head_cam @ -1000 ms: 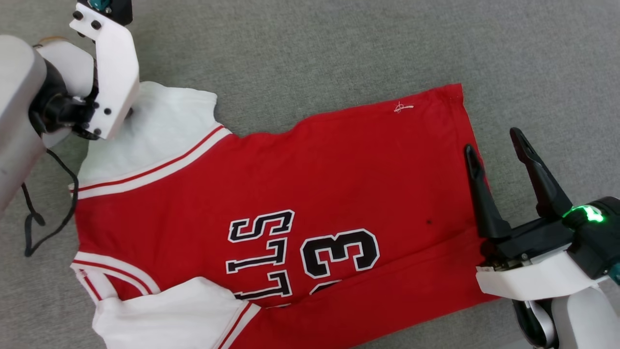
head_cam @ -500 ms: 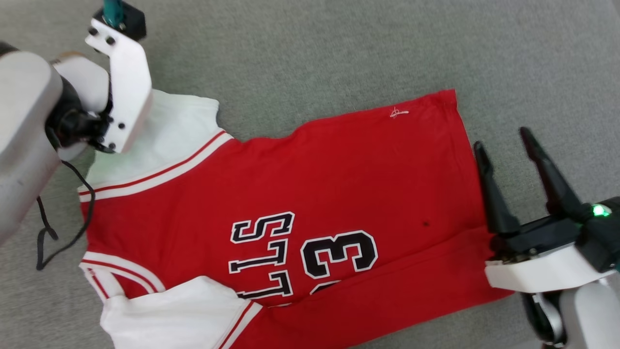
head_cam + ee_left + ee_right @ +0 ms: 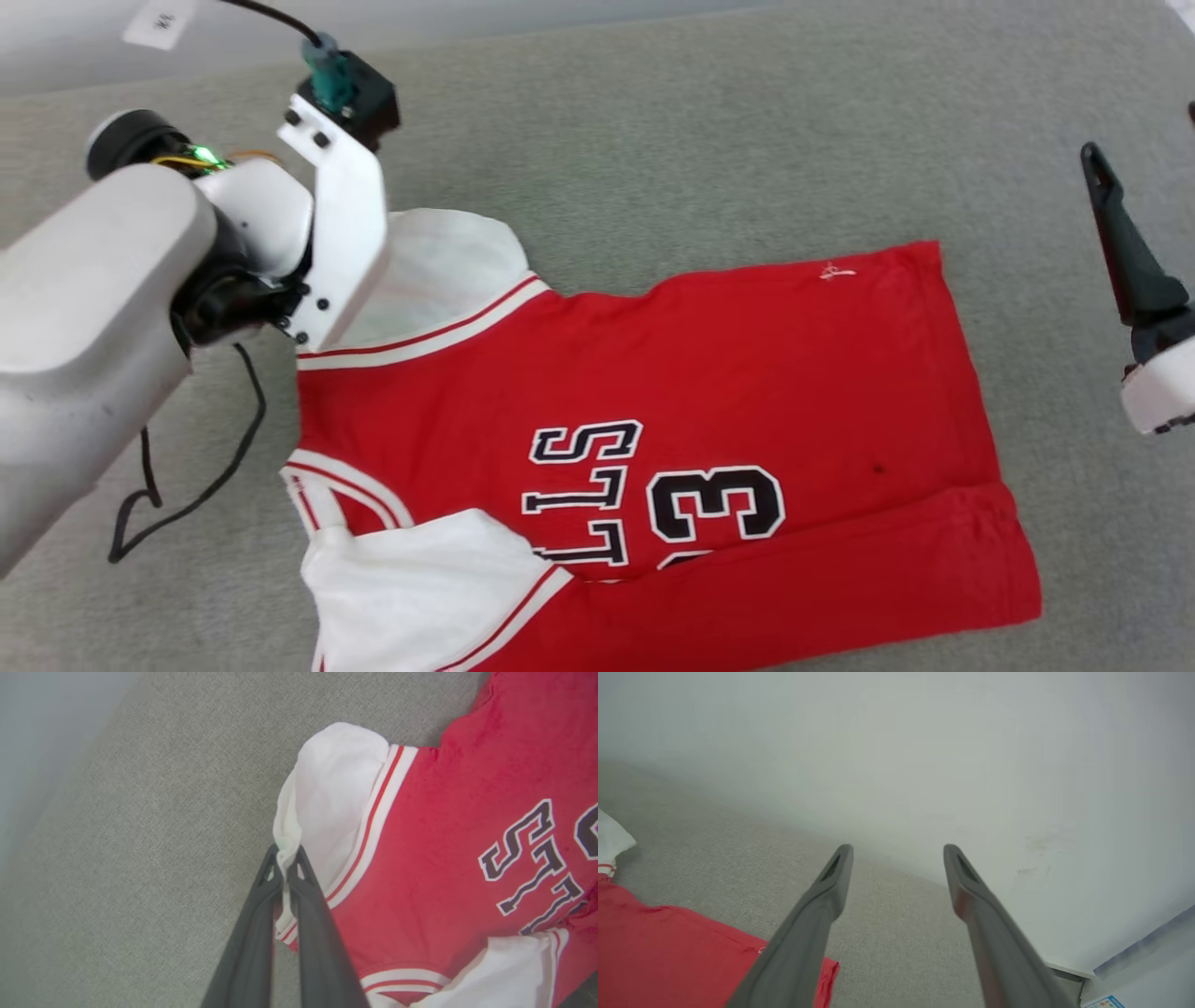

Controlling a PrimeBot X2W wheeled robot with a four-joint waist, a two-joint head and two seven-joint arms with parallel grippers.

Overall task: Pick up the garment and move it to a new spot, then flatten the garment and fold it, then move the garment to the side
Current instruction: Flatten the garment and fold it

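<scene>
Our left tool [image 3: 285,858] is pinched shut on the far white sleeve [image 3: 336,793] of the shirt [image 3: 653,373], which lies front up on the grey floor [image 3: 747,140]. The near side looks folded in already; the far fold and the move aside seem left. Our right tool [image 3: 899,854] hangs wide open and empty past the hem [image 3: 971,392]. A black cable [image 3: 187,485] loops near the collar [image 3: 345,485].

You have soft, even light across all 3 views, with no glare. Shadows are faint: a thin line under the edges of the garment [image 3: 747,373] on the grey floor [image 3: 700,140]. Your head view is sharp. The left wrist view curves at its edges and hazes at top left. The right wrist view looks milky, its pale wall [image 3: 896,742] washed out, the dark fingers [image 3: 825,905] slightly soft.
</scene>
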